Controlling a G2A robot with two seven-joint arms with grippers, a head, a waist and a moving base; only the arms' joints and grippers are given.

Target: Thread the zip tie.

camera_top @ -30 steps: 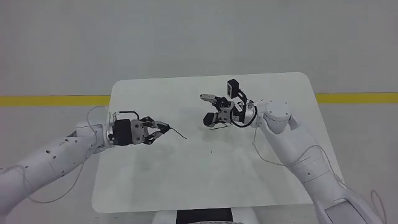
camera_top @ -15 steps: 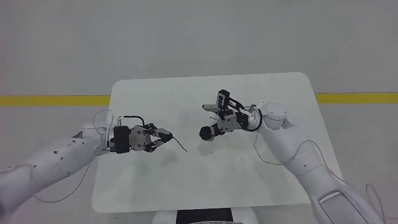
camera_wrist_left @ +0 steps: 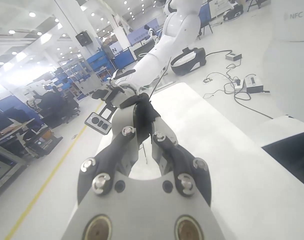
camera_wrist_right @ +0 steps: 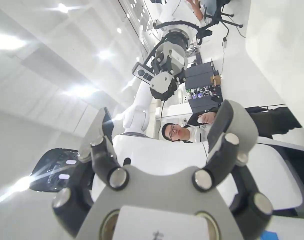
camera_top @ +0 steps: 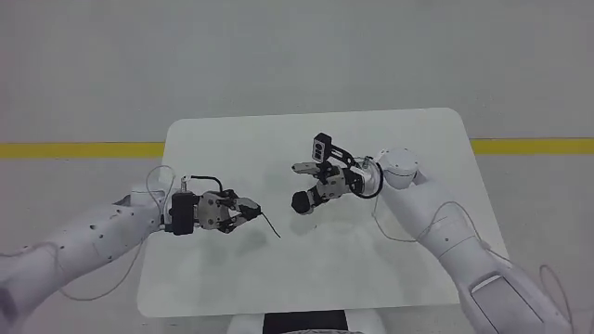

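Observation:
A thin black zip tie [camera_top: 268, 226] is pinched in my left gripper [camera_top: 245, 212], which hovers over the white table's [camera_top: 418, 269] left-centre; its free tail slants out toward the table's middle. From the left wrist, the closed fingers [camera_wrist_left: 142, 116] clamp the zip tie [camera_wrist_left: 160, 77], whose tail points past them at the other arm. My right gripper [camera_top: 304, 186] hangs a short way to the right of that tail, jaws spread wide with nothing between them. In the right wrist view the right gripper [camera_wrist_right: 164, 112] faces the left gripper [camera_wrist_right: 164, 86], with the zip tie [camera_wrist_right: 162, 108] dangling from it.
The white table carries nothing else; bare surface lies around both arms. Its front edge [camera_top: 278, 314] is well below the left arm. A yellow floor line [camera_top: 83, 149] runs behind the table.
The right gripper has swung left, toward the left gripper. The left gripper has shifted slightly toward the table's front with the zip tie still held.

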